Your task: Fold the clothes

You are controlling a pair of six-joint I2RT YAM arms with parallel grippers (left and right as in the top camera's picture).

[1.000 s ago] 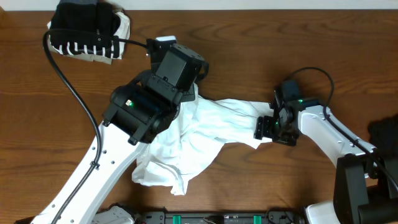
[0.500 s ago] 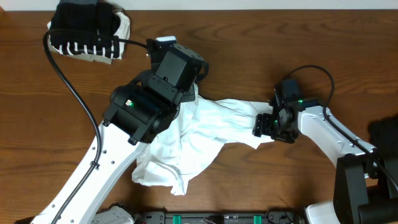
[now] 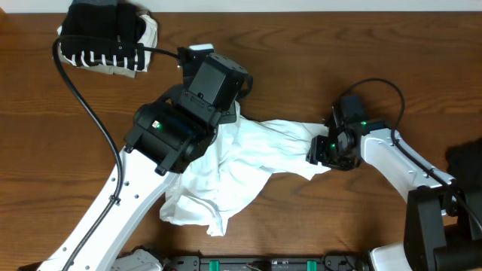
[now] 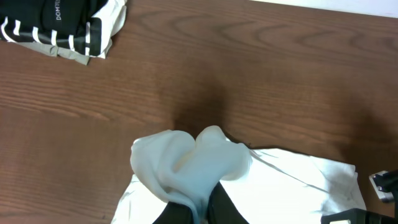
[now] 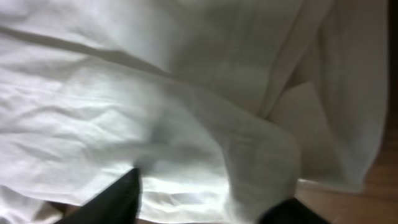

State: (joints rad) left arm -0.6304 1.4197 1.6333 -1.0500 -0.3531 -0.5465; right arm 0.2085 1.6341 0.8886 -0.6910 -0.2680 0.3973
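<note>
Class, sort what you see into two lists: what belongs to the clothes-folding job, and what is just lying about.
Job: white T-shirt, pinched by left gripper; right gripper, open at its edge; striped pile.
Lying about: dark thing at the right edge, too cropped to identify.

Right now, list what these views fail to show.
Left wrist: the bottom edge cuts off the left pincer, shut on the white T-shirt.
Overhead: the left arm hides that pincer and part of the shirt.
Right wrist: blurred cloth fills the frame; which part sits between the right pincer's fingers is unclear.
</note>
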